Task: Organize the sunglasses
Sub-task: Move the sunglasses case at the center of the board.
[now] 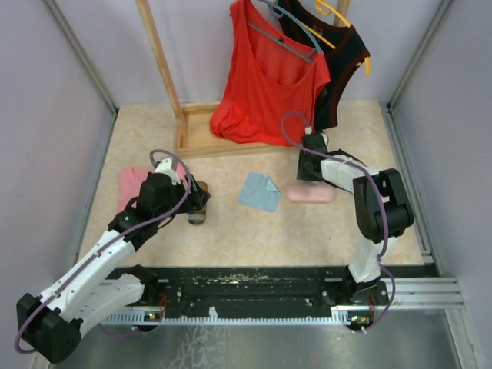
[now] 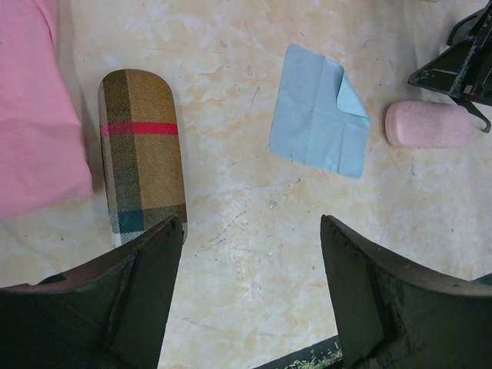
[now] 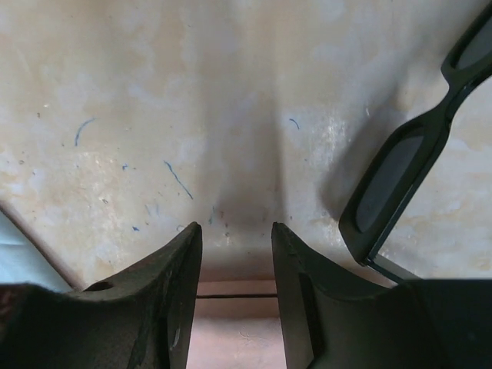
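Observation:
A pair of sunglasses (image 3: 400, 177) with a thick black frame lies on the table just right of my right gripper (image 3: 237, 225). That gripper's jaws stand partly apart, with bare table between the tips. The pink case (image 3: 234, 330) lies shut, crosswise under the finger bases. From above, my right gripper (image 1: 310, 175) is low over the table just behind the pink case (image 1: 311, 193), and the sunglasses are hidden there. My left gripper (image 2: 250, 223) is wide open over bare table. The brown plaid case (image 2: 142, 150) lies shut beside its left finger.
A light blue cleaning cloth (image 1: 259, 192) lies between the two cases. A folded pink cloth (image 1: 134, 181) sits at the left. At the back stands a wooden rack (image 1: 192, 138) with a red top (image 1: 269, 77) and a black top (image 1: 342, 54) on hangers.

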You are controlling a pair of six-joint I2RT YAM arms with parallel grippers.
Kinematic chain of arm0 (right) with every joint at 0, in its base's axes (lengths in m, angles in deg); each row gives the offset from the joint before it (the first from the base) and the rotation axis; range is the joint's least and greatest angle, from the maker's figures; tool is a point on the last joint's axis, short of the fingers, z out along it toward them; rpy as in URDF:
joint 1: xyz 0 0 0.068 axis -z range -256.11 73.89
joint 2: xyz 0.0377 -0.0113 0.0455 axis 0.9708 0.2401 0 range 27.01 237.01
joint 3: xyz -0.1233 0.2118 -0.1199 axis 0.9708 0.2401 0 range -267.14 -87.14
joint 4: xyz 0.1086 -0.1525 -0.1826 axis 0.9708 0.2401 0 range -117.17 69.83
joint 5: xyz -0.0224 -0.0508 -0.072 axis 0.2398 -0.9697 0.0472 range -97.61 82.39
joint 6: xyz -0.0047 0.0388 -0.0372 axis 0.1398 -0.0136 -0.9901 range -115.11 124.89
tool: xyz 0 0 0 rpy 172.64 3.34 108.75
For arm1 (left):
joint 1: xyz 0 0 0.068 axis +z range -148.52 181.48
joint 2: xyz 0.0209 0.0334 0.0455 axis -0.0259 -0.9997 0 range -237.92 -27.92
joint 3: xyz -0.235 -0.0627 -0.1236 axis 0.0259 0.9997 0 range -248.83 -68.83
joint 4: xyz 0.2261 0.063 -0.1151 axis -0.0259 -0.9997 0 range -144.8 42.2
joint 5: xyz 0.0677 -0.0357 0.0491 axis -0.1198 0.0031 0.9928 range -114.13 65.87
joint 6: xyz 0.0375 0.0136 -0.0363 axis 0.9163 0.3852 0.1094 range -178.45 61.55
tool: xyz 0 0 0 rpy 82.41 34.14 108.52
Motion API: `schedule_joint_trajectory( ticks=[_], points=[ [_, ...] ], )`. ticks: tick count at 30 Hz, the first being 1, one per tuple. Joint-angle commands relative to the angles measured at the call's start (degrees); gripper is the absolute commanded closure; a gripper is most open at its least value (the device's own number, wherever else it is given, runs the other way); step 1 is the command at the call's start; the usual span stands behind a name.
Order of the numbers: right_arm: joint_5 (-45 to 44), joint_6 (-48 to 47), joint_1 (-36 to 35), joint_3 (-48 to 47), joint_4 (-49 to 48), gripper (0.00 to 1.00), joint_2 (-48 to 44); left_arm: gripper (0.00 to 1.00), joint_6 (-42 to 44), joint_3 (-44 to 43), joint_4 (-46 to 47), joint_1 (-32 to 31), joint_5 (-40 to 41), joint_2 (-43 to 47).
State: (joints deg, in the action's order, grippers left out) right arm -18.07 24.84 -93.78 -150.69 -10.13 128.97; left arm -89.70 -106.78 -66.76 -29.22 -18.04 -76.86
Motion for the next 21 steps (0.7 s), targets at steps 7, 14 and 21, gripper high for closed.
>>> schedule_joint_trajectory(
  ticks=[7,14,21],
  points=[
    [-1.72,5.75,0.63,3.55,2.56,0.59,-3.52,0.22,1.43,0.69,-0.02,0.29,-0.68,1.47],
    [-0.91,6.77,0.62,7.29,4.72,0.6,-8.46,0.22,1.27,1.37,0.87,0.28,-1.39,1.52],
    [0.2,7.36,0.62,10.94,7.29,0.6,-13.49,0.22,1.26,1.46,1.41,0.24,-2.5,0.88]
  ],
)
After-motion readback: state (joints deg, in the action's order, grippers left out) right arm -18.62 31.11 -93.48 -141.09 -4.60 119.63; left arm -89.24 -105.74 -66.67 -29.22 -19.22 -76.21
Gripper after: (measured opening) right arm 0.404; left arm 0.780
